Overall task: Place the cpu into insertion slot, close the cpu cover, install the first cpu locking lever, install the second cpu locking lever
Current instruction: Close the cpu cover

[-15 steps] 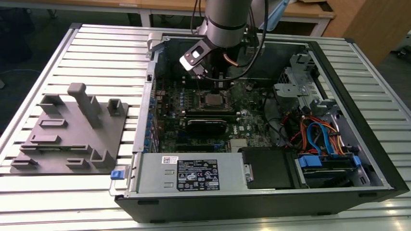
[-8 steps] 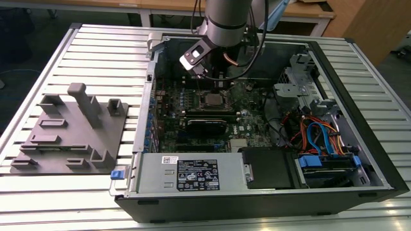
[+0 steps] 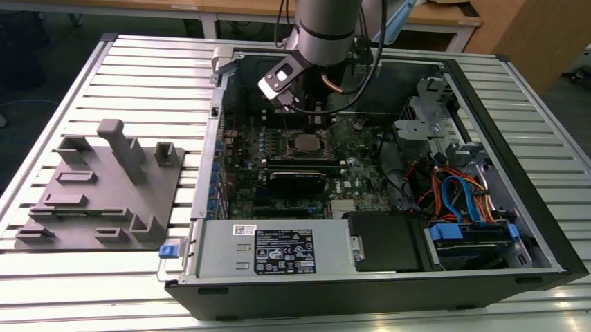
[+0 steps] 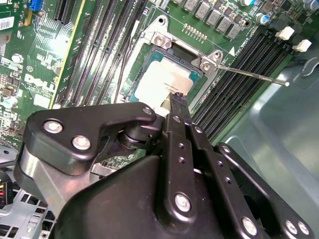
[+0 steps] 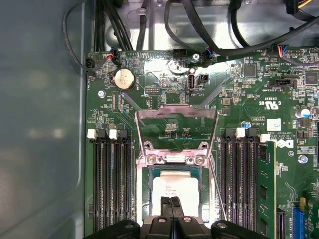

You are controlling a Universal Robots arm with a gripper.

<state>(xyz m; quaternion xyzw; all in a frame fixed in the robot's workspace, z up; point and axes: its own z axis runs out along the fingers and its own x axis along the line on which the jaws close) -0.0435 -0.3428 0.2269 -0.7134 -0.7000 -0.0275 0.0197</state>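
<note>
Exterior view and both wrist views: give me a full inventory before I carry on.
cpu: one, silver, in the slot
slot: one, silver-rimmed, around cpu
cover: one, silver, swung open
memory slots: two banks, black, flanking slot
levers: two, silver rods, one on each side of slot
battery: one, silver, beyond cover
case: one, black, on table
power supply: one, grey, case's near edge
fixture: one, grey, exterior view's left of case
gripper: one, black, shut, tips at cpu

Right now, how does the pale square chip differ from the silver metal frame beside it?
The pale silver-beige square cpu lies flat in the socket; the thin silver cpu cover is swung open, off it. The cpu is solid; the cpu cover is a frame round a large window. Both are square metal.
</note>
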